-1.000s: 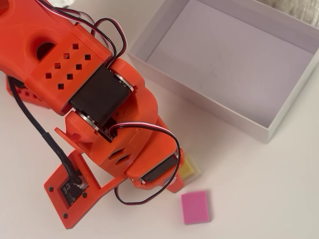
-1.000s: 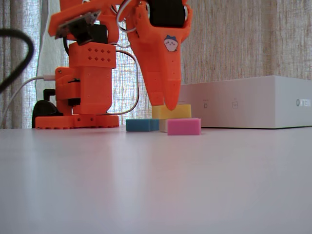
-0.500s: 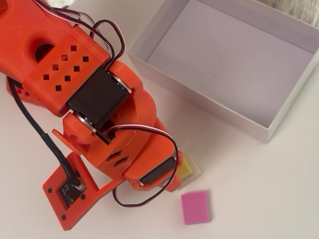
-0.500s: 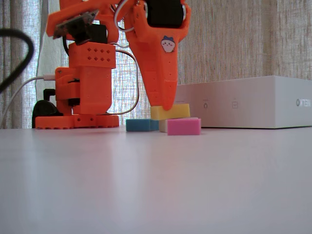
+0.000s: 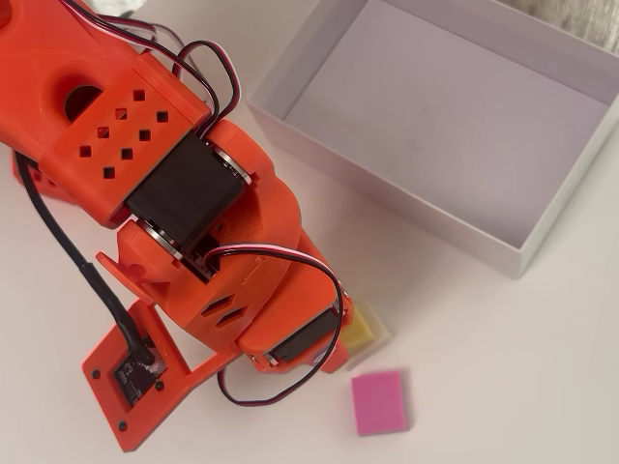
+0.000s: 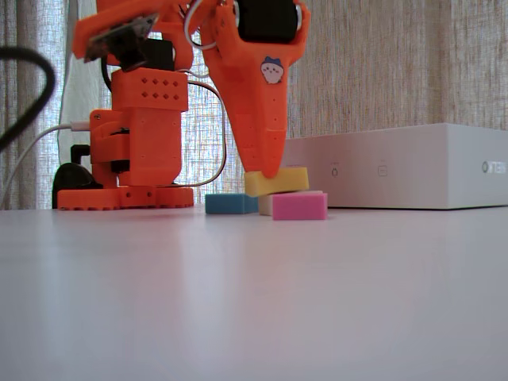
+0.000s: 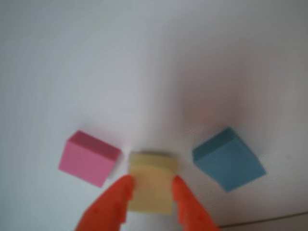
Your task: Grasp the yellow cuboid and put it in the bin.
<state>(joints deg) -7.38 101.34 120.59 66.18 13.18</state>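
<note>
Since the earlier fixed-view frames the yellow cuboid [image 6: 277, 182] has tilted on the stack: it was flat on the beige block, now it rests tilted, right end higher. The arm has stayed at about the same height.

End effector [image 7: 150, 185] is closed on the yellow cuboid; in the wrist view both orange fingers [image 7: 118, 198] press its two sides. That view is blurry, so the cuboid [image 7: 150, 188] looks pale and washed out, and a faint shadowed edge at its top may be the beige block beneath, cannot tell for sure. Finger bases are cut off at the bottom edge.

In the overhead view the arm [image 5: 184, 222] covers most of the scene: only a sliver of the yellow cuboid [image 5: 359, 332] shows beside the wrist, with a pale rim of the beige block [image 5: 377, 333] around it. The blue block is hidden there entirely. The pink block [image 5: 379, 402] lies clear on the worktop [image 5: 503, 367], just below.

Fixed view: blue block [image 6: 230, 204] left, pink block [image 6: 299, 205] right, beige block [image 6: 265, 205] mostly hidden behind pink. The bin [image 5: 440, 116] stands well apart, upper right in the overhead view, its far corner cut off; in the fixed view only its outer wall [image 6: 397, 167] shows, interior unseen.
</note>
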